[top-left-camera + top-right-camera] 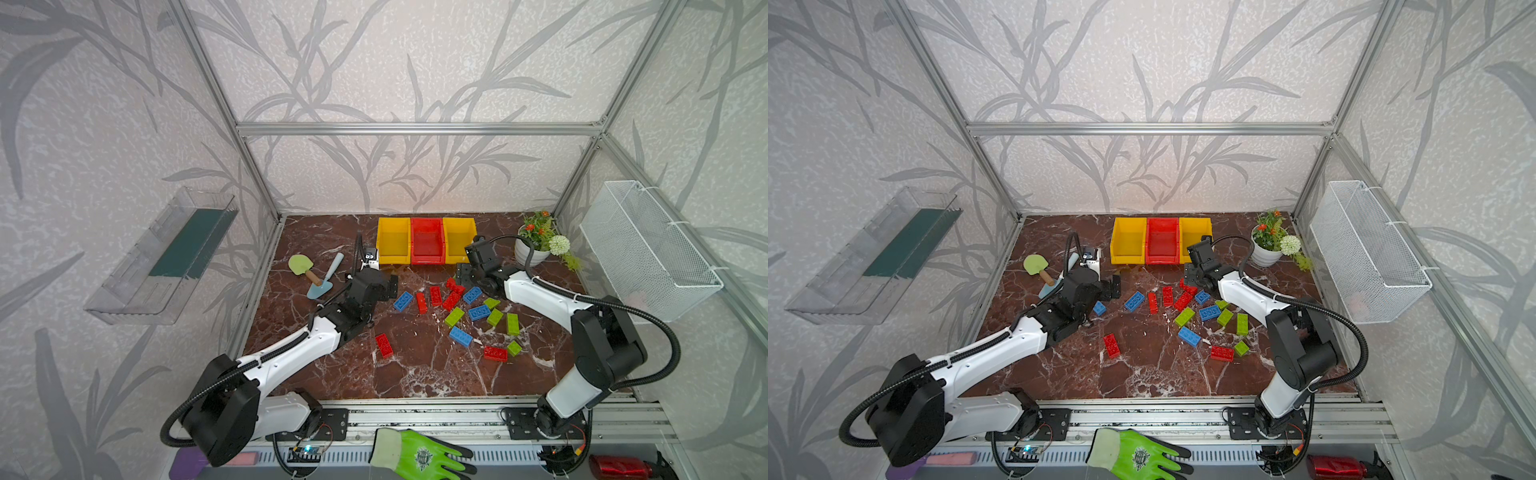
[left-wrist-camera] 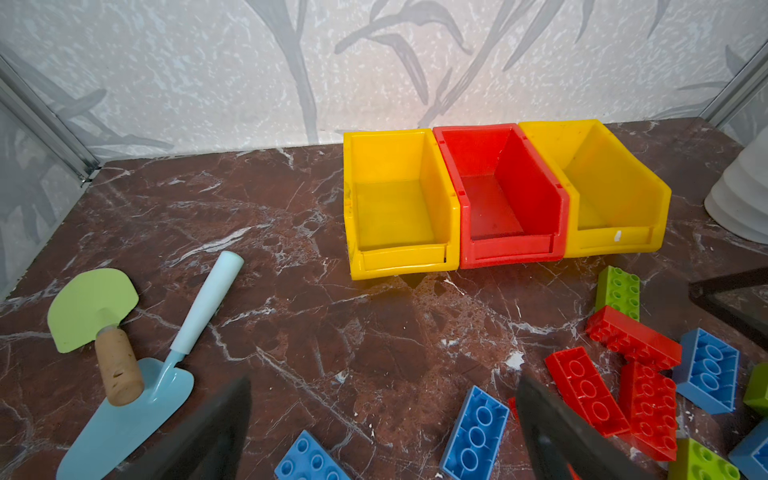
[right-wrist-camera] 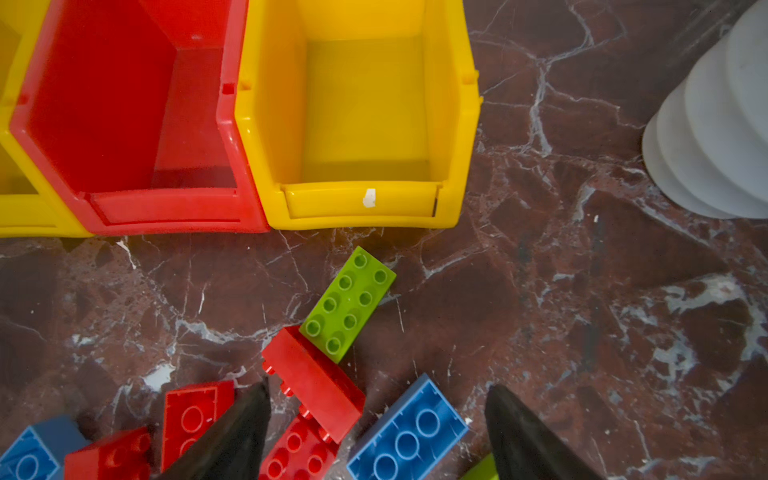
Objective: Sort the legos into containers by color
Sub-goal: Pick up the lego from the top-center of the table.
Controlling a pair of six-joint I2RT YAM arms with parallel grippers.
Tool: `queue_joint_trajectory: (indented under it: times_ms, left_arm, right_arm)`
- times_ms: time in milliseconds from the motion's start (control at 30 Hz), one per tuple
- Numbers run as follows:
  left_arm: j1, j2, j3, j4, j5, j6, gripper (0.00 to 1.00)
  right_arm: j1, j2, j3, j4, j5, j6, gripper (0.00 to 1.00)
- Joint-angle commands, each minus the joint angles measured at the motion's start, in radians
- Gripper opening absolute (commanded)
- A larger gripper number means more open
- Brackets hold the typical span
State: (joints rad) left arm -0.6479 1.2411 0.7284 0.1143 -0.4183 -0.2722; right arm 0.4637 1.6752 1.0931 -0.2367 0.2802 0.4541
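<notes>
Right gripper point(image 3: 378, 386), jaws apart, hangs low over the legos point(image 1: 451, 300), straddling a red brick point(image 3: 320, 386) and a blue brick point(image 3: 409, 428), probably choosing one. Left gripper point(image 2: 384, 382) hovers wide open nearby. Bins point(image 1: 427, 260) stand empty just behind.

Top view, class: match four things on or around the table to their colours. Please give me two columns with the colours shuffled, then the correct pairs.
Things:
1. middle bin
2. trowel
3. plant pot
4. glove

Colours:
A. white
B. bright green
C. red
D. pale blue

Pairs: 1-C, 2-D, 3-A, 4-B
</notes>
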Motion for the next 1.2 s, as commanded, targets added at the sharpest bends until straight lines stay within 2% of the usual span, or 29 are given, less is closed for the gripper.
queue_joint_trajectory:
  times_ms: [0,233,667,933,1067,1167]
  left_arm:
    - [-0.019,-0.013,-0.011,-0.029,-0.052,-0.027,0.99]
    - [-0.041,-0.003,-0.016,-0.016,-0.043,-0.036,0.99]
    - [-0.047,-0.009,-0.029,-0.008,-0.044,-0.029,0.99]
    - [-0.047,-0.002,-0.029,-0.004,-0.073,-0.029,0.99]
    - [-0.047,-0.002,-0.029,-0.002,-0.069,-0.024,0.99]
    - [-0.047,0.004,-0.029,-0.002,-0.067,-0.024,0.99]
  right_arm:
    - [0.004,0.026,0.028,-0.058,0.039,0.092,0.79]
    - [0.012,0.103,0.042,-0.012,0.045,0.216,0.78]
    - [0.013,0.287,0.221,-0.118,0.050,0.282,0.76]
    - [0.013,0.348,0.283,-0.171,0.071,0.293,0.75]
    - [0.012,0.375,0.300,-0.178,0.089,0.292,0.71]
    - [0.009,0.395,0.311,-0.176,0.082,0.286,0.61]
